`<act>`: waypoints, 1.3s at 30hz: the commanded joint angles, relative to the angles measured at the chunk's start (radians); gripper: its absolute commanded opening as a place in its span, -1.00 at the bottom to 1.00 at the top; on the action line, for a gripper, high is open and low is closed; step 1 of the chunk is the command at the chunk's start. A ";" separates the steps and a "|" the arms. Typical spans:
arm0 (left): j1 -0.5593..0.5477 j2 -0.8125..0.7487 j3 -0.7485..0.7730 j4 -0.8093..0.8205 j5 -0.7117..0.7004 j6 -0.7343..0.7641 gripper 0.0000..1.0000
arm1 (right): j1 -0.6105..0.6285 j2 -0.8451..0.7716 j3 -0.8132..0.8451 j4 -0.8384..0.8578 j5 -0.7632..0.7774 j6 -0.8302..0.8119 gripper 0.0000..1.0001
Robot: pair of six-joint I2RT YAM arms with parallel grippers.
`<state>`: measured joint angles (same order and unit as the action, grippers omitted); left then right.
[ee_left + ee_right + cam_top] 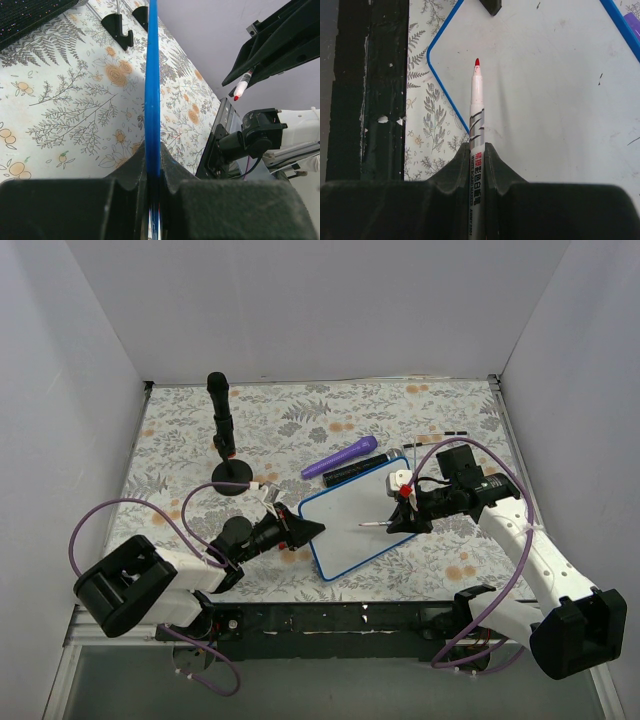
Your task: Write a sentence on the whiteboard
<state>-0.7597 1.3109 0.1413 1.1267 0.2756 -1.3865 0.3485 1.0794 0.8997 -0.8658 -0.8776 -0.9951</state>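
Nearest us, at lower left of the top view, the left gripper (303, 531) has its fingers clamped on the blue frame of the whiteboard (350, 535), at the board's left corner. The board sits in the middle of the floral mat (180, 430). Its white face shows no writing yet.

From the right, the right gripper (477, 150) is closed around the barrel of a red whiteboard marker (477, 100), its tip out front over the board's near part. We cannot tell whether the tip touches.

We judge the board light, thin and stiff with a slick face. It is best held by the frame edge, as it is now, leaving the face free.

Farther up lie a purple microphone (340, 457) and a black stand (222, 430).
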 commanded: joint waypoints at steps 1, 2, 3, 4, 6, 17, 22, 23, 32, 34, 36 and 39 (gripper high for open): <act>-0.009 -0.042 0.026 0.015 -0.012 0.026 -1.00 | 0.007 -0.021 0.010 -0.016 -0.049 -0.016 -0.97; -0.009 -0.047 0.027 0.012 -0.015 0.026 -1.00 | 0.010 -0.025 0.008 -0.013 -0.057 -0.016 -0.97; -0.009 -0.053 0.023 0.008 -0.016 0.027 -1.00 | 0.010 -0.029 0.005 -0.010 -0.060 -0.013 -0.97; -0.009 -0.067 0.023 -0.005 -0.018 0.029 -1.00 | 0.012 -0.030 0.005 -0.007 -0.060 -0.010 -0.97; -0.010 -0.081 0.017 -0.015 -0.026 0.037 -1.00 | 0.012 -0.039 0.001 -0.001 -0.057 -0.005 -0.97; -0.018 -0.117 0.030 -0.059 -0.044 0.043 -1.00 | 0.030 -0.099 -0.070 0.054 -0.032 0.015 -0.97; -0.030 -0.122 0.027 -0.059 -0.056 0.037 -1.00 | 0.046 -0.096 -0.087 0.100 -0.035 0.035 -0.97; -0.032 -0.121 0.032 -0.059 -0.058 0.038 -1.00 | 0.050 -0.093 -0.090 0.119 -0.043 0.041 -0.97; -0.046 -0.110 0.044 -0.071 -0.075 0.040 -1.00 | 0.069 -0.093 -0.123 0.155 -0.050 0.049 -0.97; -0.047 -0.102 0.049 -0.071 -0.073 0.040 -1.00 | 0.069 -0.096 -0.133 0.163 -0.049 0.050 -0.97; -0.049 -0.096 0.050 -0.070 -0.076 0.040 -1.00 | 0.069 -0.099 -0.137 0.172 -0.047 0.050 -0.97; -0.052 -0.079 0.052 -0.054 -0.079 0.037 -1.00 | 0.067 -0.101 -0.142 0.180 -0.031 0.055 -0.97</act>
<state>-0.8032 1.2240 0.1516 1.0199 0.2173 -1.3647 0.4129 0.9958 0.7677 -0.7284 -0.8959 -0.9478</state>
